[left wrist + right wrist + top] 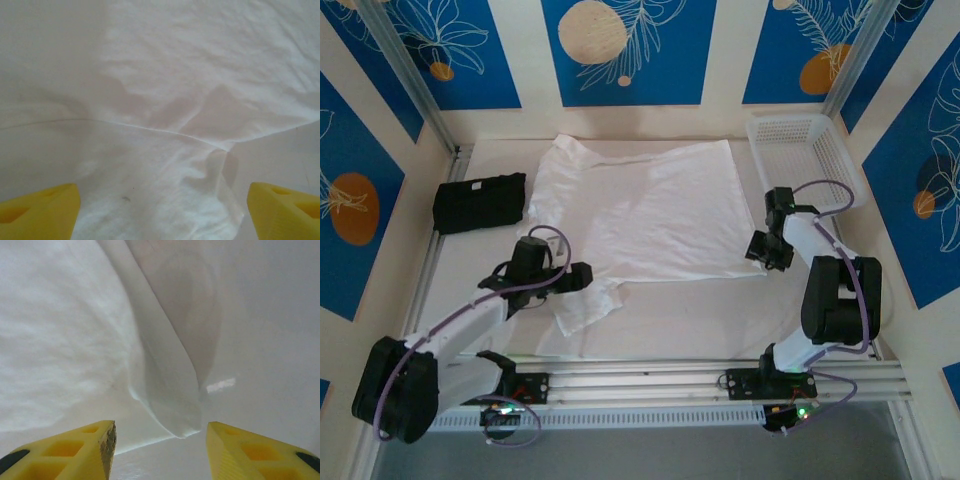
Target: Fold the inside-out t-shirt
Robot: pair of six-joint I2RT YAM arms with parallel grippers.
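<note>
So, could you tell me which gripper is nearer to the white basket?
Right. The right gripper sits at the t-shirt's right edge, just on the near side of the white basket; the left gripper is far to the left, over the shirt's near-left corner.

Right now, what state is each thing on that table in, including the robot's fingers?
White cloth t-shirt: spread out, not yet folded, near-left sleeve rumpled.
Black cloth garment: folded, lying at the left edge.
White plastic mesh basket: empty, upright, far right corner.
Left arm's yellow fingers: open, over the rumpled sleeve.
Right arm's yellow fingers: open, a shirt corner just ahead of the gap, not pinched.
</note>
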